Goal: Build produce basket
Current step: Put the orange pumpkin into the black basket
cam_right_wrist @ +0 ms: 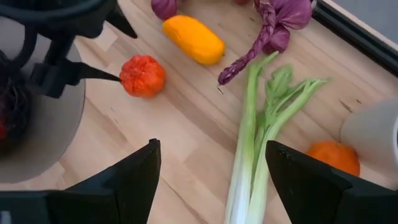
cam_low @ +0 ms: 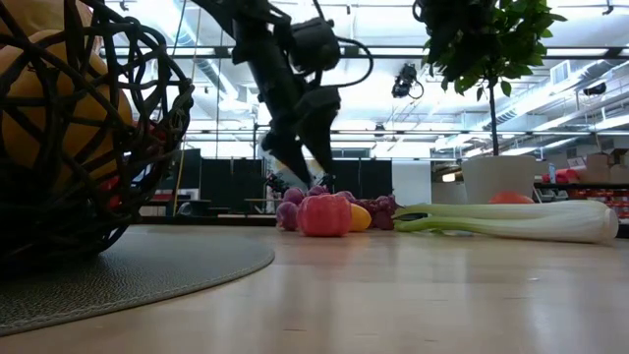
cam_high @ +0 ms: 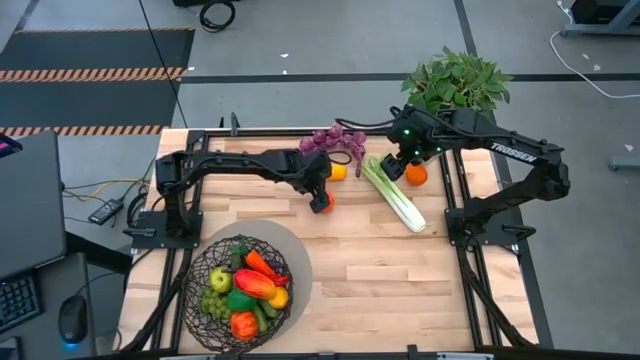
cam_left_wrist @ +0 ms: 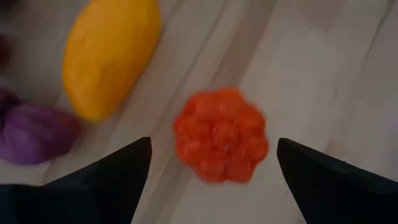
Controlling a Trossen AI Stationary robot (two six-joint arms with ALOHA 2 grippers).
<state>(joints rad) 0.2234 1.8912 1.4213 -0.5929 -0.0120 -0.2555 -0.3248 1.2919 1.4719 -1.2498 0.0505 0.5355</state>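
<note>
Tomato sits between left tool's spread fingers, bare wood around.

Two black jointed arms, white TROSSEN lettering, green lights, black cables

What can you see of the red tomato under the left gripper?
The tomato is small, red-orange and lobed like a little pumpkin, with a matte toy-like surface. It sits on the bare wooden table, not in the basket. The left gripper hangs over it, fingers open on either side and not touching. A yellow lemon lies close by, apart from it.
</note>
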